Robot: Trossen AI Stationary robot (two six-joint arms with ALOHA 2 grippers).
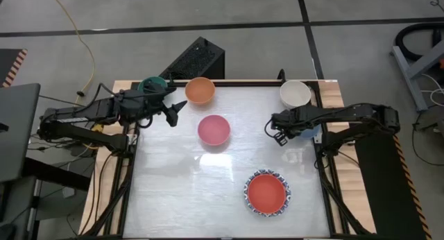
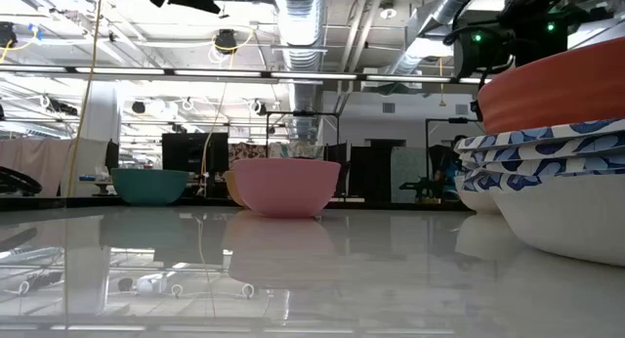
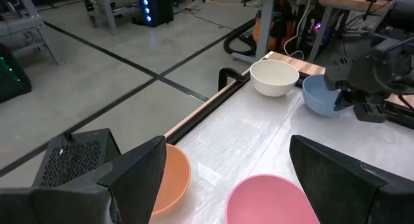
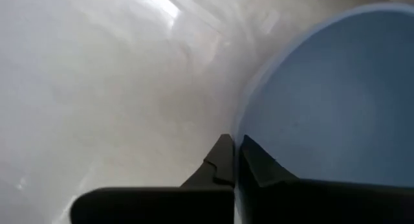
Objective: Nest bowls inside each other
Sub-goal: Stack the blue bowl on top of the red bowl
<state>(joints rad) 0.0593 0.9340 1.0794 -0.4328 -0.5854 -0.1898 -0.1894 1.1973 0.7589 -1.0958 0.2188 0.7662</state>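
The blue bowl [image 4: 336, 101] sits at the right edge of the worktop [image 1: 180, 191], its rim pinched between the right gripper's [image 4: 236, 160] clenched jaws, one finger inside the wall and one outside (the wrist view shows the thin rim running straight down between the two dark tips). Just beyond those jaws, toward the far corner, stands the cream bowl [image 1: 295, 93], close to the blue one but apart from it. The left gripper [image 1: 175, 109] hangs over the opposite side with its jaws spread wide and holding nothing; the orange bowl [image 1: 200, 90] lies just beside one finger, the pink bowl [image 1: 214, 130] ahead of the gap, and the teal bowl [image 1: 152, 85] behind, near the wrist. Well away from both sets of jaws, the red bowl [image 1: 267, 192] rests nested in a stack of blue-and-white patterned bowls [image 2: 532, 147] near the front edge.
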